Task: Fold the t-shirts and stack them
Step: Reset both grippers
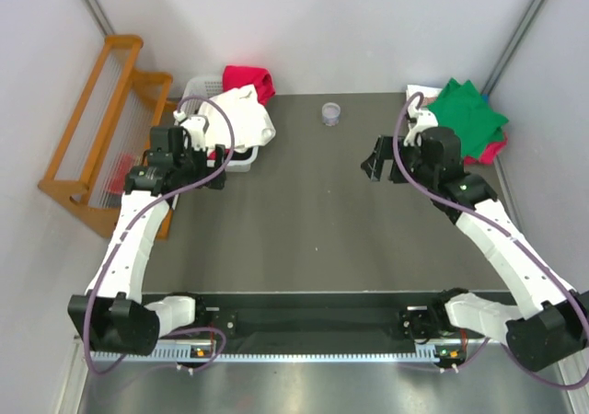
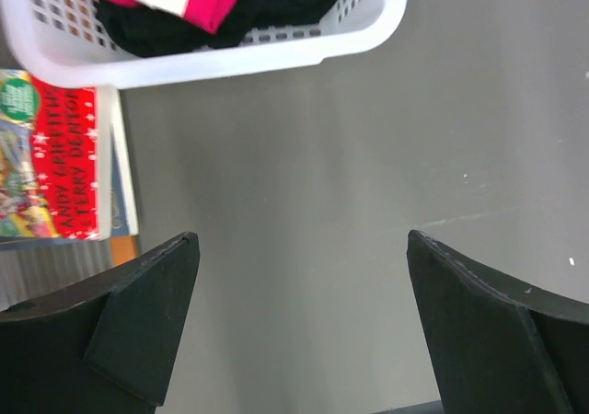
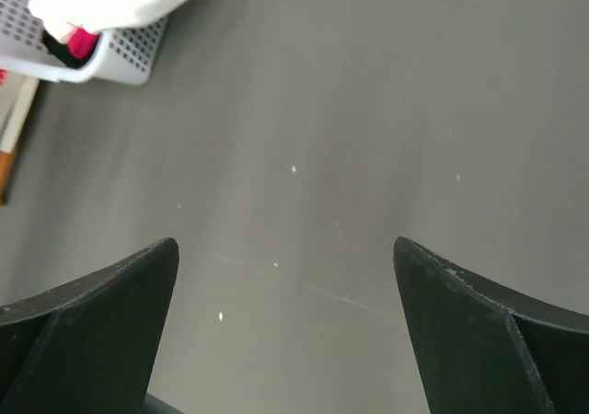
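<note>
Both open jaws hover well short of t-shirts (image 1: pixel 469 112).

The left arm (image 1: pixel 138 239) rises from its base at the near edge and stretches toward the far left, while the right arm (image 1: pixel 502 235) mirrors it toward the far right (each bent at the elbow). The left claw (image 2: pixel 302 241) and the right claw (image 3: pixel 285 244) both slant downward, jaws spread wide, gripping nothing.
</note>
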`<move>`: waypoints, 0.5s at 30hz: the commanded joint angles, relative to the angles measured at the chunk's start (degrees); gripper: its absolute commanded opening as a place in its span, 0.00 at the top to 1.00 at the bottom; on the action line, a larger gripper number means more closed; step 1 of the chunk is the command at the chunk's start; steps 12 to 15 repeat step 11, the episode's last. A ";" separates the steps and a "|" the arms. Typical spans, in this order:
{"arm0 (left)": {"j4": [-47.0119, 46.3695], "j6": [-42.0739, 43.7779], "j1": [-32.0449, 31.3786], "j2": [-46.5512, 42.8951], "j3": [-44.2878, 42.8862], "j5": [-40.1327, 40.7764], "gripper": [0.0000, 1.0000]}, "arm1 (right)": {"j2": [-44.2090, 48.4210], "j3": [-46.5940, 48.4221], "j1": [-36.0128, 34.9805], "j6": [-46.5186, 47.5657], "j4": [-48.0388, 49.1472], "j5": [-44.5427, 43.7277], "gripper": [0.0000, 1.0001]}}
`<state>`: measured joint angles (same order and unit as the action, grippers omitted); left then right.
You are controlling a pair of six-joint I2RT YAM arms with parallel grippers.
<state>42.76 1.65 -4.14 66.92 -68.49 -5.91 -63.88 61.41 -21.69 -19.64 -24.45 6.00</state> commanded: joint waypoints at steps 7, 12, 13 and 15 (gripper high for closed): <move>-7.77 0.72 0.36 4.80 2.39 -2.44 0.01 | 5.17 -1.48 -0.81 1.00 0.81 -5.65 0.00; -11.03 -0.59 0.45 4.72 3.36 0.37 0.01 | 4.55 -0.76 -0.81 1.36 0.63 -5.65 0.00; -11.03 -0.59 0.45 4.72 3.36 0.37 0.01 | 4.55 -0.76 -0.81 1.36 0.63 -5.65 0.00; -11.03 -0.59 0.45 4.72 3.36 0.37 0.01 | 4.55 -0.76 -0.81 1.36 0.63 -5.65 0.00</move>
